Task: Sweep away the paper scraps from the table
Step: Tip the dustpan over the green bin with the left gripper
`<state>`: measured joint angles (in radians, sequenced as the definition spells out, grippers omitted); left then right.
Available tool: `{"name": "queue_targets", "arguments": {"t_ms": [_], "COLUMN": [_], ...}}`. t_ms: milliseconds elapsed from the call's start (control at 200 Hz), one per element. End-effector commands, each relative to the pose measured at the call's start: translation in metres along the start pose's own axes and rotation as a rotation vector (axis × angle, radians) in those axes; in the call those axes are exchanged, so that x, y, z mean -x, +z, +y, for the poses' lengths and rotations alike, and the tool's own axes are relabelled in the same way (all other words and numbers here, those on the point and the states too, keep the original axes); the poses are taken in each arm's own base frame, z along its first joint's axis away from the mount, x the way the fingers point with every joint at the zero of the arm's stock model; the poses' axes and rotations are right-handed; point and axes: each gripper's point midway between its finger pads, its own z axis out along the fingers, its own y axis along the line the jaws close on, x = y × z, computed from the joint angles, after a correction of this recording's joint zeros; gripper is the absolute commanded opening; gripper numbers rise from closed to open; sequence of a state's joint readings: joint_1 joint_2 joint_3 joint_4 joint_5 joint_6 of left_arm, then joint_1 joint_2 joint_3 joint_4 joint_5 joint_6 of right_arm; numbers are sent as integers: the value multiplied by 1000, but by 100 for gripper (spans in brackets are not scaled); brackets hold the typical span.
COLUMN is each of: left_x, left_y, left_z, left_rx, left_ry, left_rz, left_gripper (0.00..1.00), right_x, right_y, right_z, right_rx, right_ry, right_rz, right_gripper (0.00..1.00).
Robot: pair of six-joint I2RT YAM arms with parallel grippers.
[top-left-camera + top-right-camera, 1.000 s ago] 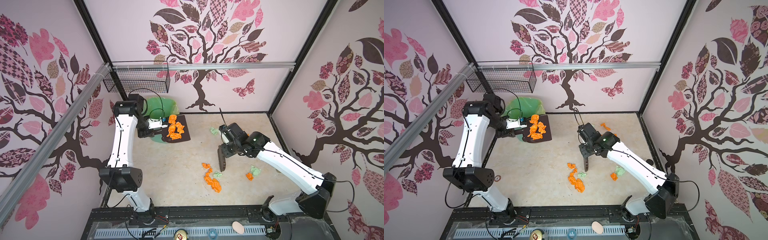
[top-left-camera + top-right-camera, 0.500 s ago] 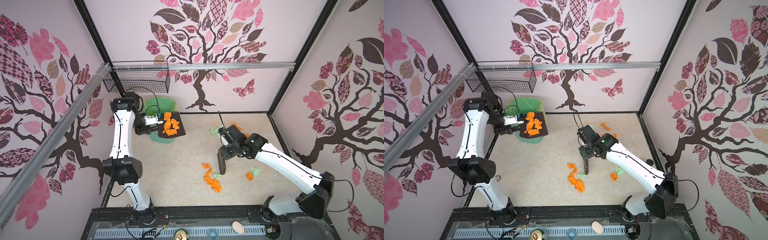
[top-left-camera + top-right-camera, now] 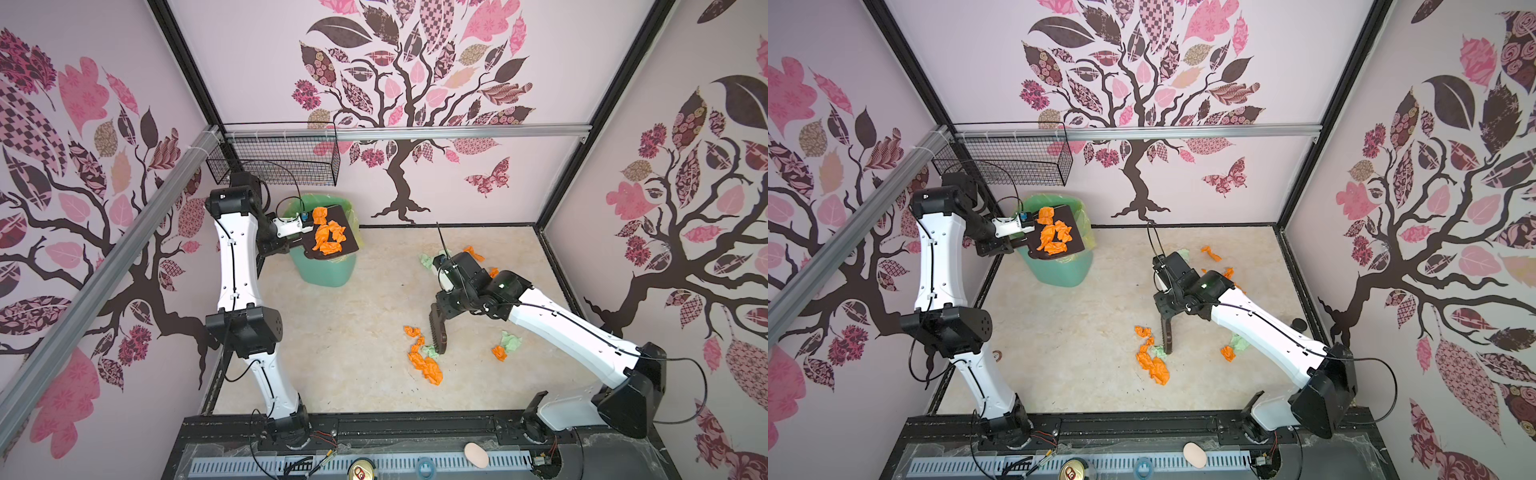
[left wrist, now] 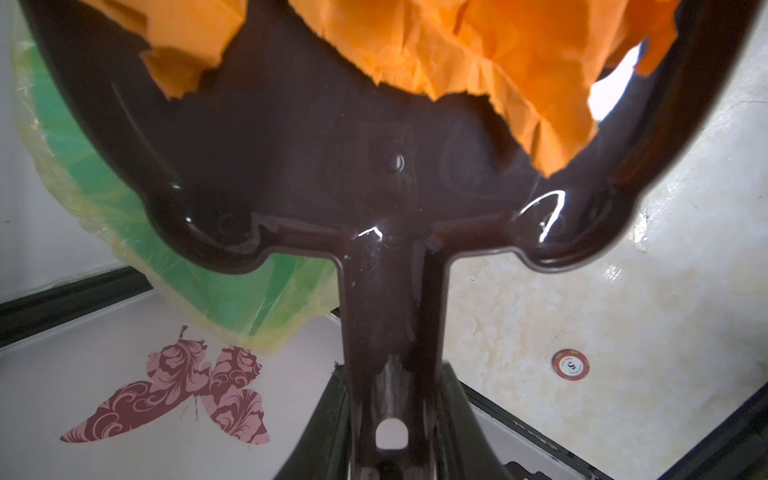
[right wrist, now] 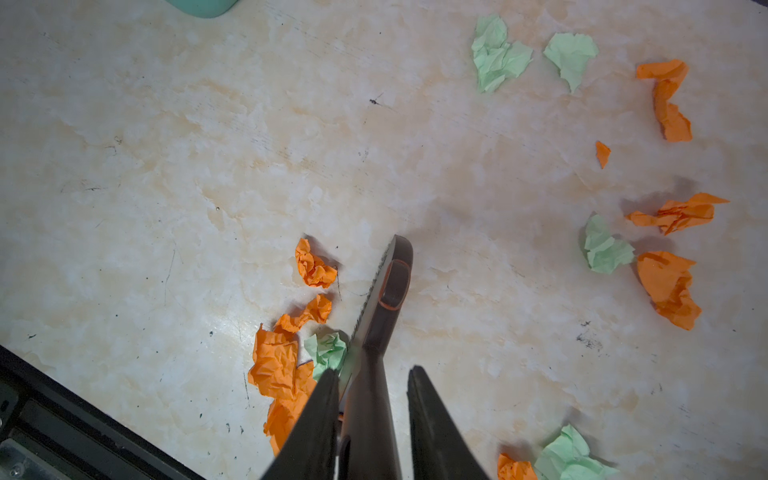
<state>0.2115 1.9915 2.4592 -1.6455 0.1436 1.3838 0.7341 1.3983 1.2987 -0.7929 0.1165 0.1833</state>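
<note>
The left pincer (image 4: 390,415) is clamped on the handle of the dark dustpan (image 3: 350,242), which is held above the green-lined bin (image 3: 324,272). Orange wads lie on the pan. The right pincer (image 5: 372,374) is clamped on the brush (image 5: 384,299). Its bristles meet the counter (image 3: 332,353) just beside a cluster of paper scraps (image 3: 424,361). Further scraps lie scattered near the right arm.

Looks like a lab robot cell: table (image 3: 353,332) boxed by tree-patterned walls (image 3: 249,62), black frame posts (image 3: 185,62), aluminium rail (image 3: 457,132).
</note>
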Motion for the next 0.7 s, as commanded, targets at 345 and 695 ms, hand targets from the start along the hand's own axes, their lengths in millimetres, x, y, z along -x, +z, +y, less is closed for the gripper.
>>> {"name": "queue_targets", "arguments": {"t_ms": [345, 695], "left_x": [-7, -20], "left_y": [-7, 0], "left_z": [-1, 21], "left_rx": [-40, 3], "left_ry": [-21, -86], "left_rz": [-1, -22], "left_gripper": [2, 1], "right_x": [-38, -36], "right_y": [33, 27], "right_z": [4, 2], "right_rx": [30, 19], "right_ry": [13, 0], "right_rz": [117, 116], "right_gripper": [0, 0]}}
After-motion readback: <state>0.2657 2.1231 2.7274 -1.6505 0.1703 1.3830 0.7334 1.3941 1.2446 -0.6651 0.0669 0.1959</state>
